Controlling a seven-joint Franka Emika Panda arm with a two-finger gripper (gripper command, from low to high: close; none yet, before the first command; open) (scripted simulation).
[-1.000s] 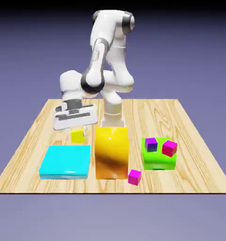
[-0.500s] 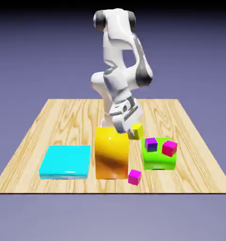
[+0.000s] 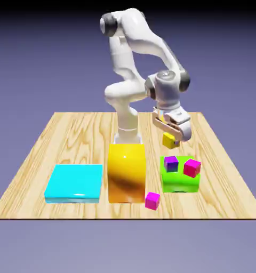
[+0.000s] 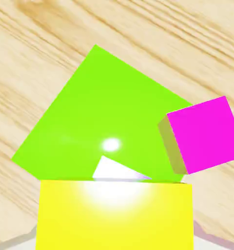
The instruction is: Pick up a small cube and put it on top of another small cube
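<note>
1. You have the gripper (image 3: pixel 173 136) closed around the yellow cube (image 3: pixel 169 141), its fingers narrowed to the cube's width. Your hand view shows the cube large at the bottom edge, hiding the finger tips.
2. Your yellow cube hangs raised and tilted on the exterior view's right, above and on the far side of the green block (image 3: pixel 180 184).
3. That green block carries two small cubes for you to mind: the purple cube (image 3: pixel 171 164) on its left part and a magenta cube (image 3: pixel 192 168) at its right. In your hand view, this magenta cube overlaps one edge of the green block.
4. Just past the edge of the yellow cube, your hand view also shows a pale, glaring patch (image 4: pixel 114 169) against the green; you can't tell from it alone what it is.
5. To the left of the green block, you have the tall yellow-orange block (image 3: pixel 126 173) standing at the middle of the wooden table (image 3: pixel 71 146), nearer than the gripper.
6. A second magenta cube (image 3: pixel 152 201) sits by its near right corner, close to the table's near edge.
7. Farther left, you see the flat cyan block (image 3: pixel 74 182) lying on the near part of the table, well apart from the gripper.
</note>
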